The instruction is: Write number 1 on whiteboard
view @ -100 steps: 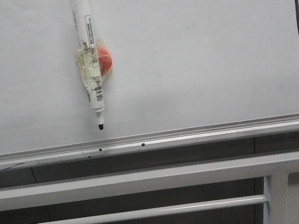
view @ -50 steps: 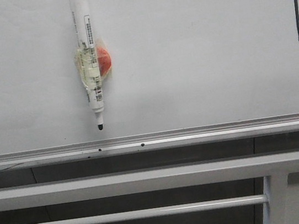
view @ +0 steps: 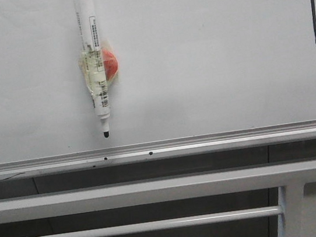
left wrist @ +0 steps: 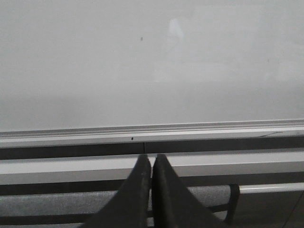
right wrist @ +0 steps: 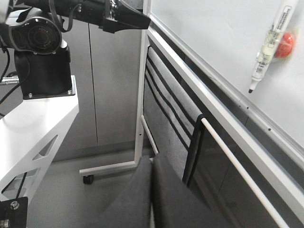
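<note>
Inspecting the large, smooth, pale grey-white whiteboard with its silver aluminium edge rail: thin black vertical marker stroke forming the number 1 present at the far upper right of the front view, slightly wavy. White marker pen with black tip fixed upright on the board left of centre, tip down, taped beside a red-orange round holder; well apart from the stroke.

Left claw: fingers pressed together, empty, pointed at the rail below the board. Right claw: fingers together, empty, low and away from the board, pen visible beyond.

Judged status: stroke complete, pen parked, both arms clear.

Recommended for the closing step:
- Keep both claws off the board face to avoid smearing wet ink.
- Leave the pen seated in its holder; avoid brushing it.
- Hold arms below the white horizontal metal bars when parking.
</note>
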{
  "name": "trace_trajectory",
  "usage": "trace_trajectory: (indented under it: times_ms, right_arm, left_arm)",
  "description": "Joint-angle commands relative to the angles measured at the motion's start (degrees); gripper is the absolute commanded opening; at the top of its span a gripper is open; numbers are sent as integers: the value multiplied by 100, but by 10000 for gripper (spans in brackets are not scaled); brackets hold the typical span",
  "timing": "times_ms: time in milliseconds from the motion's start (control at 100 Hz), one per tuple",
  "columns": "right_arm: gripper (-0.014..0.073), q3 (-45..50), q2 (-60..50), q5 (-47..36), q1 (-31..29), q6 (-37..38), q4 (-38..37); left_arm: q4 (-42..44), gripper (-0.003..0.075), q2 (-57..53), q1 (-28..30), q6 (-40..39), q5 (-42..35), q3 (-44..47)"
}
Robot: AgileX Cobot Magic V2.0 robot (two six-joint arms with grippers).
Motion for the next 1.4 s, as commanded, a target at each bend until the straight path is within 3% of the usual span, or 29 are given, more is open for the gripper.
trace_trajectory:
  times_ms: [0,1320,1390]
  right_arm:
    - [-63,-141,41,-295,2,-26,-103]
    - [-63,-141,41,-295,2,-26,-105]
    - [-63,-141,41,2,2,-26,-329]
  left_arm:
    - [382,-20,-136,34,-581,-393,36]
    - [219,-20,-136,5,-656,-372,36]
    - [219,-20,-136,5,-656,-372,36]
